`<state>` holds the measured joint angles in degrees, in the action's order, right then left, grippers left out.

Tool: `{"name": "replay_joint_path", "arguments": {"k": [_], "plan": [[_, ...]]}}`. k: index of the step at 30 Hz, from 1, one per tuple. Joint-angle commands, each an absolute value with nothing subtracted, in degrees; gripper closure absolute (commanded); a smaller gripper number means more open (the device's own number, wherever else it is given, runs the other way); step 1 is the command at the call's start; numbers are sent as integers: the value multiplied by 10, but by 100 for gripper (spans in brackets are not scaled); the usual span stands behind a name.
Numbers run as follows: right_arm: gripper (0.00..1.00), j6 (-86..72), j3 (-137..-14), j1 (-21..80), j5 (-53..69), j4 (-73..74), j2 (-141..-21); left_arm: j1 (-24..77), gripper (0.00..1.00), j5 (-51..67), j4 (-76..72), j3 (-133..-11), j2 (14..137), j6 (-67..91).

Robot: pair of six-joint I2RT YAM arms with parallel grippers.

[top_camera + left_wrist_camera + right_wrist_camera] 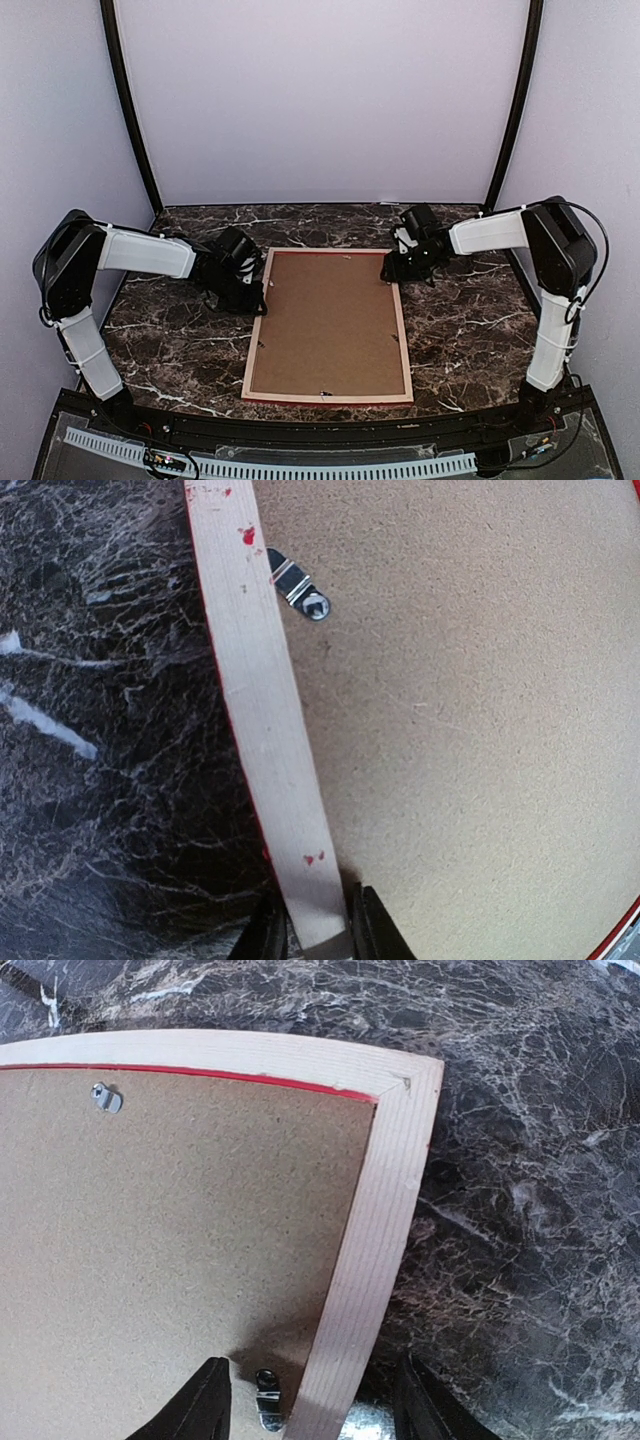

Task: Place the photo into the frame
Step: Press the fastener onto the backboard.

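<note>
Top external view: a red frame [252, 350] lies in the middle of the dark marble table [470, 330], its long sides running 12 to 6 o'clock.
Left gripper [320, 930]: at the frame's 10 o'clock, closed on the left rail near the far corner; its wrist view shows a finger pressed to each side of the pale wood.
Frame: back side up and flat on the table, pale wood showing with red along its edges.
Backing board [330, 320]: plain brown, filling the frame, with small metal clips [300, 588] at its edges.
Right gripper [315, 1400]: at the frame's 1 o'clock, open. Its fingers [200, 1405] straddle the right rail near the far corner, one over the board beside a clip, one over the table, both clear of the wood.
</note>
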<state>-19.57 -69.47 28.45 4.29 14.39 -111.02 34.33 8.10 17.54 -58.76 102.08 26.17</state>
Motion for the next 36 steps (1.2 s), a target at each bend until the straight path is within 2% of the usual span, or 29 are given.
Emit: {"name": "replay_joint_path", "arguments": {"k": [1,14,24,36], "plan": [[45,-171,-710,281,51,155,-1115,339,78,59,233,-555,1055,227],[54,-114,-706,276,79,166,-1121,339,78,59,235,-558,1059,225],[68,-97,-708,265,87,163,-1135,339,78,58,239,-562,1061,222],[75,-46,-708,260,99,167,-1146,339,78,56,240,-563,1061,222]]}}
